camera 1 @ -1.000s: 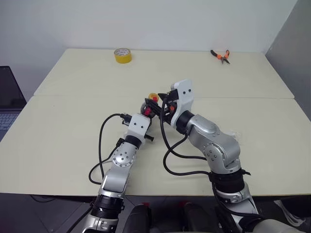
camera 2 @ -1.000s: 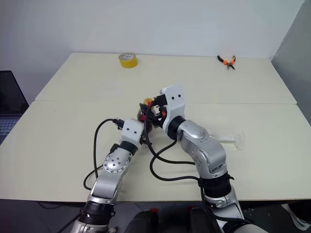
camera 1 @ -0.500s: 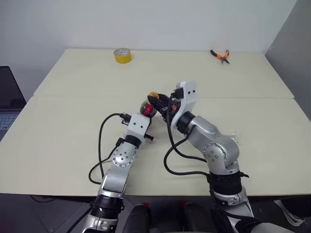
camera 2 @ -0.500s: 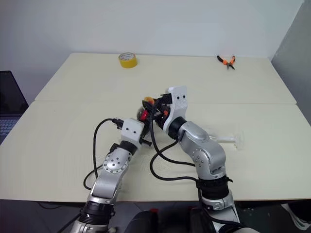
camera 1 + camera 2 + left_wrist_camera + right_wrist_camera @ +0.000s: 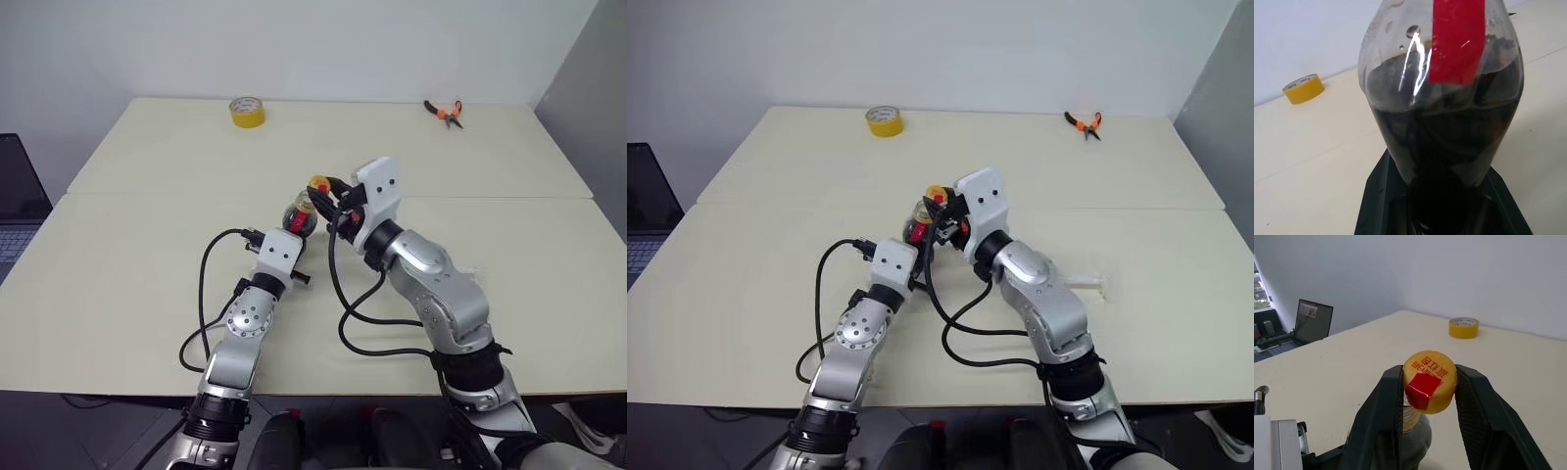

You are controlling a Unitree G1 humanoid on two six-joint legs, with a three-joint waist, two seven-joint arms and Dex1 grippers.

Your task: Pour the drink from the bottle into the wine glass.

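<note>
1. Your workspace is a pale cream desk (image 5: 137, 284) made of two tops pushed together, set against a plain white wall.
2. You have a dark laptop (image 5: 18, 201) off the desk's left edge, partly cut off by the frame.
3. Your right gripper (image 5: 1429, 382) comes in over the middle of the desk; its fingers (image 5: 1385, 396) are closed on the orange-yellow cap (image 5: 1430, 381), one finger pressing each side of it.
4. Your left gripper (image 5: 294, 233) sits lower, just left of the right one; its fingers are shut on the bottle (image 5: 1442, 93) at its narrow waist, holding it roughly upright near the desk's centre.
5. You can see the bottle is clear plastic with a bulbous body and a red label strip (image 5: 1457, 39) running down from the neck.
6. Your drink (image 5: 1444, 142), dark and nearly black, fills the lower body of the bottle up to about the shoulder.
7. You'll find the wine glass (image 5: 1087, 284) lying on its side on the desk to the right of the right arm, well apart from the bottle.
8. Your yellow tape roll (image 5: 247, 112) lies at the far left of the desk.
9. Orange-handled pliers (image 5: 445, 112) lie at the far right.
</note>
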